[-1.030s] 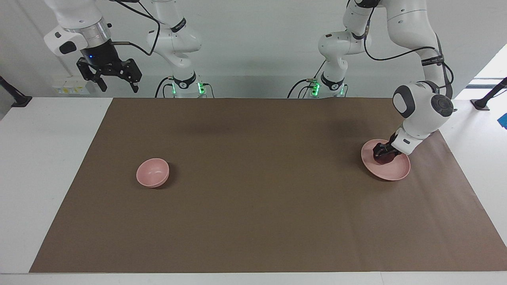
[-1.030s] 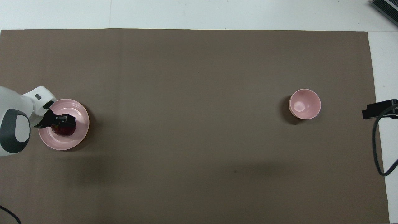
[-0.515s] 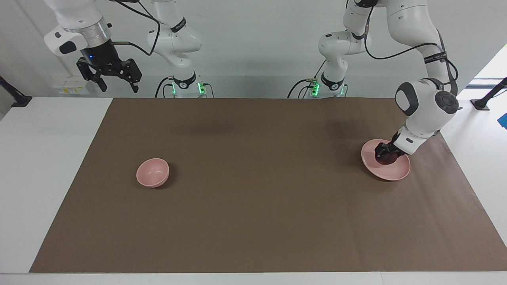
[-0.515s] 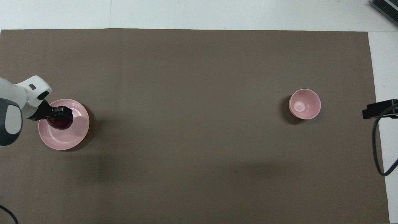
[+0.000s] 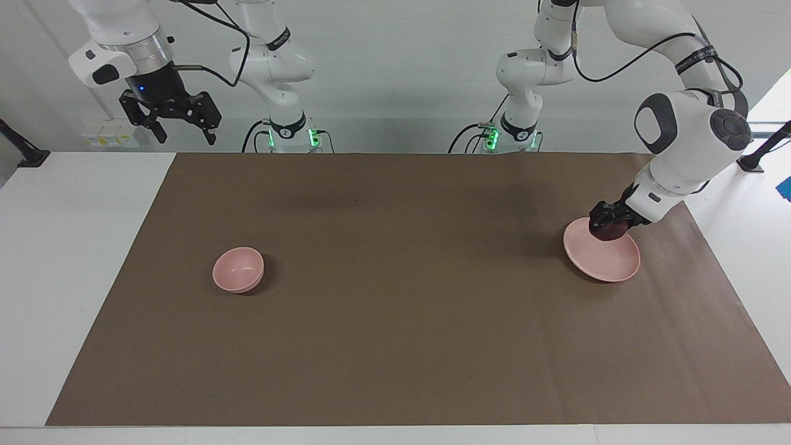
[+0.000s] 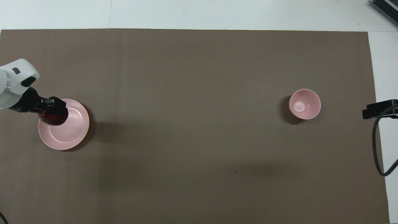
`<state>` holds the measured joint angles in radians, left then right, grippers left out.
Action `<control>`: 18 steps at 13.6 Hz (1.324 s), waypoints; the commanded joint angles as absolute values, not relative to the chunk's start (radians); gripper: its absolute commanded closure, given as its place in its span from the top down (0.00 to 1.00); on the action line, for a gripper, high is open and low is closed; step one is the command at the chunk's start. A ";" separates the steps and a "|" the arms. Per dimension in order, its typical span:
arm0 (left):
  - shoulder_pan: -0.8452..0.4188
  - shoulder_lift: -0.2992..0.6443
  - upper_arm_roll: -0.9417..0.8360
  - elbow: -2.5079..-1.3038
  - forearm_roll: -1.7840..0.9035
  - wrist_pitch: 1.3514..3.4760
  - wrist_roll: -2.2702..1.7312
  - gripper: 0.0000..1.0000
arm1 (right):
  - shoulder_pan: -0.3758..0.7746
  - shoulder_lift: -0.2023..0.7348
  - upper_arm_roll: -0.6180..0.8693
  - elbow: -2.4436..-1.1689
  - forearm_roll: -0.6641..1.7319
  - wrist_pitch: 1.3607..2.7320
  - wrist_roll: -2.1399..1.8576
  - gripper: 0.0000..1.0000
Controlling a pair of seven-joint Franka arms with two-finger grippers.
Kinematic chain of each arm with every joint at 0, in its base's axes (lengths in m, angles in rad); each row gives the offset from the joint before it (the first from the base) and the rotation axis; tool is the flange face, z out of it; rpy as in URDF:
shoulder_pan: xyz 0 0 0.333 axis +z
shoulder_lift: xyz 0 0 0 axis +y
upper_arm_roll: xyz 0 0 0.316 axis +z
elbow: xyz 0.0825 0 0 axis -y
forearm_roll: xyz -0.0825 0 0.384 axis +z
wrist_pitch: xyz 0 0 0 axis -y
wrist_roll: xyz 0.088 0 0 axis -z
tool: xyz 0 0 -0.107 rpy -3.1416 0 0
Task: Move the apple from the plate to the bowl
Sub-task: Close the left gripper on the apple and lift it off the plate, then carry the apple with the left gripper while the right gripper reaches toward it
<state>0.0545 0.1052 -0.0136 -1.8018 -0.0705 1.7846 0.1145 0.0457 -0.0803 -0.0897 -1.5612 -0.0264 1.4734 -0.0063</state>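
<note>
Apple transport is at its start, judging by the layout. Brown paper mat (image 5: 395,346) covers most of the white table (image 5: 74,278). Toward the left arm's end lies the flat, round pale pink plate (image 5: 609,262), now bare. Well apart, toward the right arm's end, sits the small, deep pale pink bowl (image 5: 238,269), empty. Left gripper (image 5: 609,221) is clamped on the small round dark red apple (image 5: 610,231), held well above the plate. Right gripper (image 5: 179,127) waits raised with fingers spread, holding nothing. Lifting looks done; carrying across to the bowl and releasing remain.
</note>
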 commanded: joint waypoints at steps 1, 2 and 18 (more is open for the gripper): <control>0.026 0.075 -0.020 -1.766 -0.133 1.717 0.109 0.00 | 0.034 -0.092 -0.087 -1.569 -0.020 1.470 -0.028 1.00; 0.014 0.074 -0.029 -1.769 -0.156 1.717 0.103 0.00 | 0.034 -0.092 -0.087 -1.569 -0.020 1.470 -0.028 1.00; -0.135 0.104 -0.035 -1.660 -0.564 1.632 -0.559 0.00 | 0.028 -0.192 -0.006 -1.785 0.193 1.590 0.064 1.00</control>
